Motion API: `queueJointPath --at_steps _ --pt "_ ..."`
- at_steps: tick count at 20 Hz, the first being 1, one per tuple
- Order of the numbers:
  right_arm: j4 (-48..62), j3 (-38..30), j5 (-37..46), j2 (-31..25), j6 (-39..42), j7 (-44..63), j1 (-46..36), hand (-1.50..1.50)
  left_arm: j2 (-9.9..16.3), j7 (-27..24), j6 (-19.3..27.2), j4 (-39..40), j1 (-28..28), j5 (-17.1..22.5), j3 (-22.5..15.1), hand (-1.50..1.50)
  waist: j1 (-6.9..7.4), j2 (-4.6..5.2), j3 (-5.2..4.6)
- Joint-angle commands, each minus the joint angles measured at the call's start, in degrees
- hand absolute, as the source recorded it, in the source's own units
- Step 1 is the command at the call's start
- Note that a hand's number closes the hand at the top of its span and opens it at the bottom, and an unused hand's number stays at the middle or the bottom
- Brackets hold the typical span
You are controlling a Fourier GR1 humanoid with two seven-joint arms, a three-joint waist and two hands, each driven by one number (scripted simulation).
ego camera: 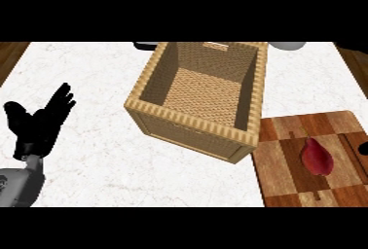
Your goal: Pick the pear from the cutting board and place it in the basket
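A white marbled stone counter top [101, 155] fills most of the head view, with dark wood showing past its far corners. On it, near the middle, stands a tall rectangular woven wicker basket [188, 127] of pale tan, open at the top, its ribbed rim turned at a slant and its woven floor bare. Just beside the basket's lower right corner lies a patchwork wooden cutting board [282, 160] of light and dark brown blocks, reaching the view's right edge. At the left, well apart from both, the robot's black left hand [34, 127] rises from its grey forearm, fingers straight and spread, holding nothing. The dark red, teardrop-shaped pear [317, 156] lies on the cutting board, narrow end pointing away, untouched by any hand.
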Motion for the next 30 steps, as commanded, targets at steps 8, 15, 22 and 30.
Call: queueJointPath --at_steps 8,15,22,30 --pt "10.3 -0.7 -9.0 -11.5 23.9 11.8 -11.0 -1.5 -1.1 -0.1 -1.0 1.3 -0.6 -1.2 0.3 0.0 0.67 0.51 0.2" --pt "18.8 -8.7 -8.7 -13.8 33.9 -0.4 -6.5 -1.5 -1.4 -0.4 -1.3 -1.4 1.3 -1.6 1.9 0.0 0.26 0.37 0.31" --pt "20.2 -16.0 -3.0 -8.6 29.1 -10.7 1.7 -1.5 -2.2 1.6 -1.6 0.5 -1.4 -2.1 3.2 0.0 -0.14 0.42 0.33" --pt "15.0 -15.2 8.1 1.7 20.8 -19.8 13.4 -1.5 -3.4 2.7 -1.2 -2.8 0.2 -4.3 2.9 0.0 0.05 0.35 0.33"
